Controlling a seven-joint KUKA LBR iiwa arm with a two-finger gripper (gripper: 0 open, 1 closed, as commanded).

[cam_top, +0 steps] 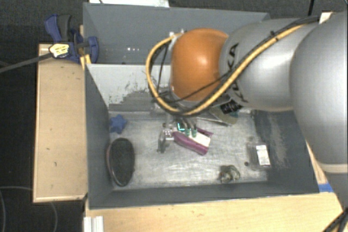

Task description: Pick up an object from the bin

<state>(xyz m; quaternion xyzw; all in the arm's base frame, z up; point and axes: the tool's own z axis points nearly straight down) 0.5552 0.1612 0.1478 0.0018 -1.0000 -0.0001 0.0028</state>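
Pincer (172, 137) hung low at bin (99, 117) centre, just beside purple-white packet (194, 142); clenched or released, could not tell. Good grasp needed: straddle packet's narrow width, press to floor, squeeze gently, lift straight. Brush (120, 161) lay well apart, near left wall.

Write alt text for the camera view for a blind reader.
A robot arm reaches into a grey metal bin, its gripper low beside a purple and white object at mid-floor. A dark oval thing, a blue scrap, a white tag and a grey lump lie scattered around.
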